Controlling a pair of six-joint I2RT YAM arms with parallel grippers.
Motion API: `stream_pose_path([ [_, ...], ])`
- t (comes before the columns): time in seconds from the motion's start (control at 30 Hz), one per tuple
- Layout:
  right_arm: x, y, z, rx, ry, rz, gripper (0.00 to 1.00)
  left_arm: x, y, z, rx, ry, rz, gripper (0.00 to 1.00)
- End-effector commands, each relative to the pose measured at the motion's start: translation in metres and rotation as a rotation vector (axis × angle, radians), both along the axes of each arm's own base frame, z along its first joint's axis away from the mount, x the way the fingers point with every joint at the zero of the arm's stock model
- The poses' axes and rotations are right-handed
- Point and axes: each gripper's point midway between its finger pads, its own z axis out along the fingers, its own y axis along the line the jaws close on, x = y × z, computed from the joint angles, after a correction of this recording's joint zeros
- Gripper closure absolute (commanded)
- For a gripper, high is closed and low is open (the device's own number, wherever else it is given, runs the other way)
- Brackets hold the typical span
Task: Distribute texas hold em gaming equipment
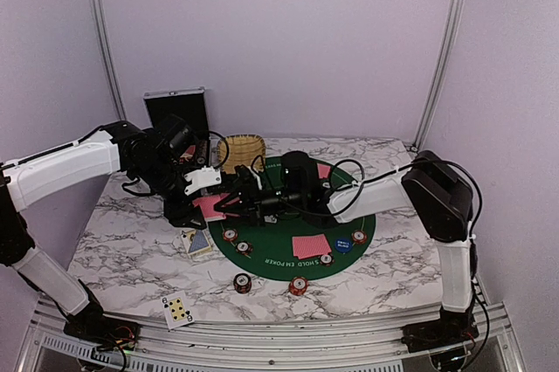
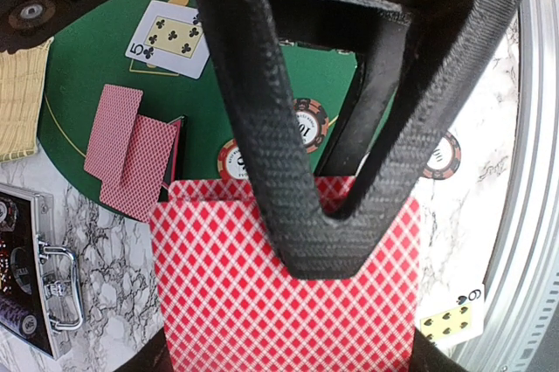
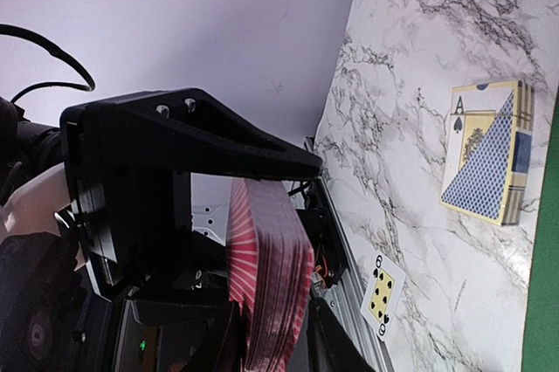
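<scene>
A deck of red-backed playing cards (image 2: 288,302) hangs above the table's left side, and my left gripper (image 2: 323,254) is holding it. In the right wrist view the same deck (image 3: 271,276) stands edge-on between my right gripper's (image 3: 272,347) fingers (image 3: 336,350), which are closing on it. From the top view the two grippers meet over the mat's left rim, the left (image 1: 212,197) and the right (image 1: 247,199). Two pairs of face-down cards (image 1: 311,245), a blue disc (image 1: 342,244) and several poker chips (image 1: 230,234) lie on the green mat (image 1: 367,206).
Two chips (image 1: 242,282) sit off the mat near the front edge. A six of spades (image 1: 178,309) lies face up at the front left. A blue-backed pack (image 1: 198,241) rests beside the mat. The wicker basket (image 1: 241,152) and the black case (image 1: 176,110) stand at the back.
</scene>
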Motion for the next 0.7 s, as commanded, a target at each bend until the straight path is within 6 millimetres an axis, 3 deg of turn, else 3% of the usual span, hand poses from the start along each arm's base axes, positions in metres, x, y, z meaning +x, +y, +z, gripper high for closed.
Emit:
stream_pose_path([
  [0.0, 0.007, -0.011, -0.004, -0.041, 0.0, -0.029, 0.77, 0.0, -0.002, 0.013, -0.025, -0.015, -0.004, 0.96],
  [0.2, 0.006, -0.015, -0.004, -0.04, 0.004, -0.028, 0.79, 0.0, -0.003, 0.014, -0.029, -0.012, -0.003, 0.96],
  [0.37, 0.004, -0.008, -0.006, -0.038, 0.002, -0.021, 0.42, 0.002, -0.005, 0.014, -0.032, -0.009, -0.005, 0.96],
  [0.47, 0.001, 0.002, 0.0, 0.0, 0.007, 0.001, 0.34, 0.002, -0.006, 0.013, -0.032, -0.006, -0.005, 0.96],
  [0.67, -0.005, 0.024, 0.003, 0.044, 0.033, 0.041, 0.29, 0.003, -0.006, 0.013, -0.031, -0.005, -0.006, 0.96],
])
